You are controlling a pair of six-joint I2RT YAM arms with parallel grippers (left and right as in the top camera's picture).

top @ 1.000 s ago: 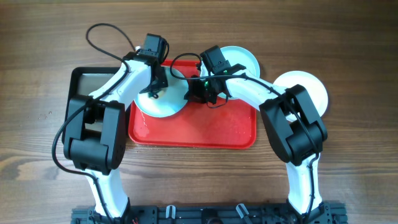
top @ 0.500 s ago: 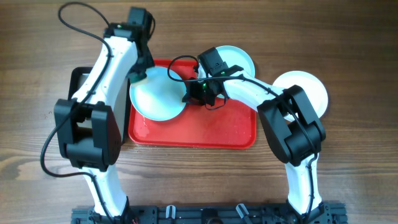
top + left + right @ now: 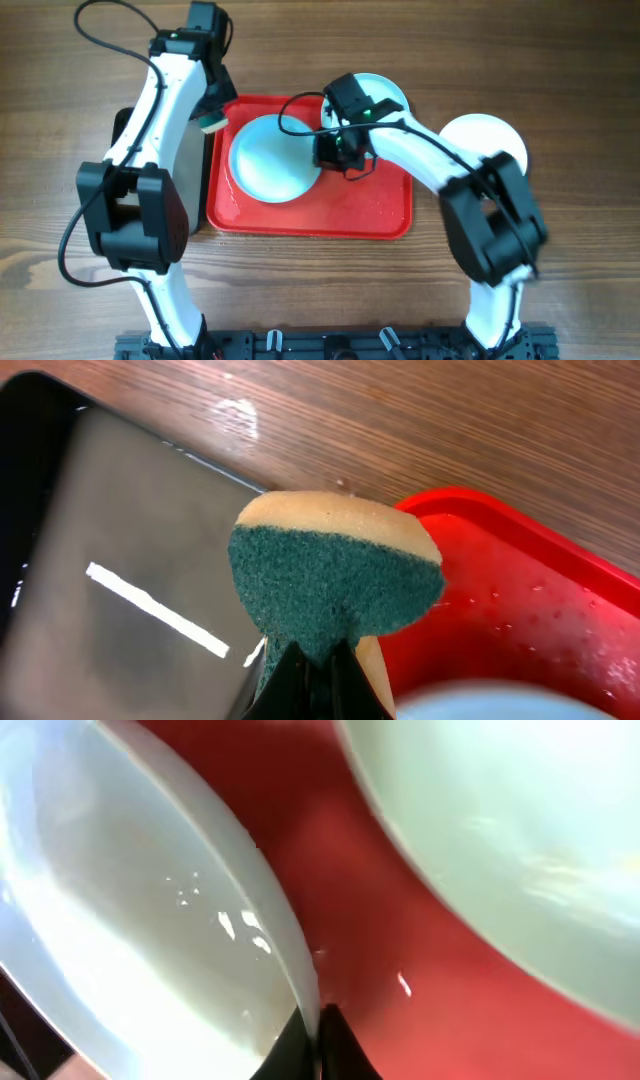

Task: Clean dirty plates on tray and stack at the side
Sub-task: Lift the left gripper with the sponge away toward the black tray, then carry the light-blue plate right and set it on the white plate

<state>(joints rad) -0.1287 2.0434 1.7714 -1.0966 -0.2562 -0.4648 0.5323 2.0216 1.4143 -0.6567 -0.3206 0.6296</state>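
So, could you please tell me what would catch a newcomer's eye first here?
The red tray mid-table stands out, with a pale turquoise plate over its left half, its rim pinched by the right gripper. Above the tray's far-left corner, the left gripper clamps a green-and-tan sponge.

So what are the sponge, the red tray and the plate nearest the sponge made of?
Sponge: tan foam with a rough green scouring layer, fibrous-looking.
Tray: red plastic, probably; moulded rim, wet sheen.
Plate: likely pale blue plastic, smooth and glossy with bright glints.
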